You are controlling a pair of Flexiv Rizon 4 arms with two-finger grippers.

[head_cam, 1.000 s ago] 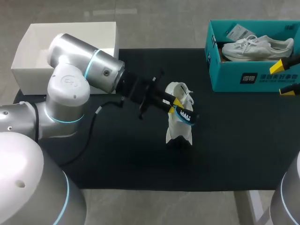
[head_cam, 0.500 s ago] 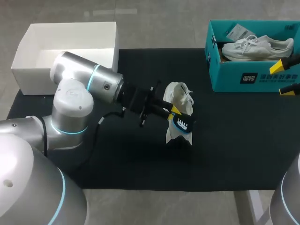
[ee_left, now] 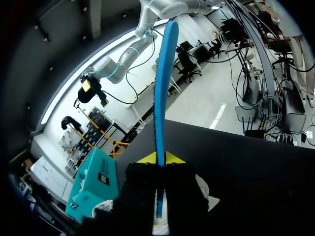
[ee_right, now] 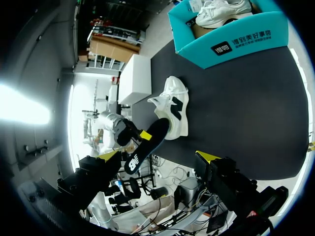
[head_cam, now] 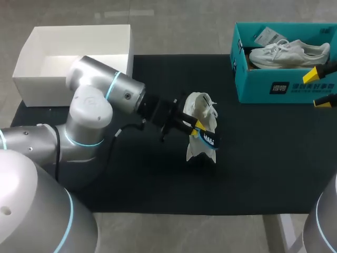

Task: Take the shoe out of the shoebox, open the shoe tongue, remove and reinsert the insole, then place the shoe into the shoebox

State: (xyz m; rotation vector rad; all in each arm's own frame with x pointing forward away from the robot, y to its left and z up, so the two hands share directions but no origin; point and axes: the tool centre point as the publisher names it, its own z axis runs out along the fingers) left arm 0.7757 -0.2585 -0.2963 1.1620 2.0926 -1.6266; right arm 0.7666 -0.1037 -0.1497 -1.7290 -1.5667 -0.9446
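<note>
Left pincer (head_cam: 197,129) clamped on insole (head_cam: 208,138) beside shoe (head_cam: 200,108), right pincer (head_cam: 319,87) gaping by shoebox (head_cam: 279,87), white box (head_cam: 31,58) behind left arm (head_cam: 100,87)

the shoe (head_cam: 201,107) sits midway on my tabletop (head_cam: 263,158), insole (head_cam: 209,139) at its near side in my left end effector (head_cam: 196,128); shoebox (head_cam: 263,87) far right holds another shoe (head_cam: 287,52), white box (head_cam: 79,29) far left.
</note>
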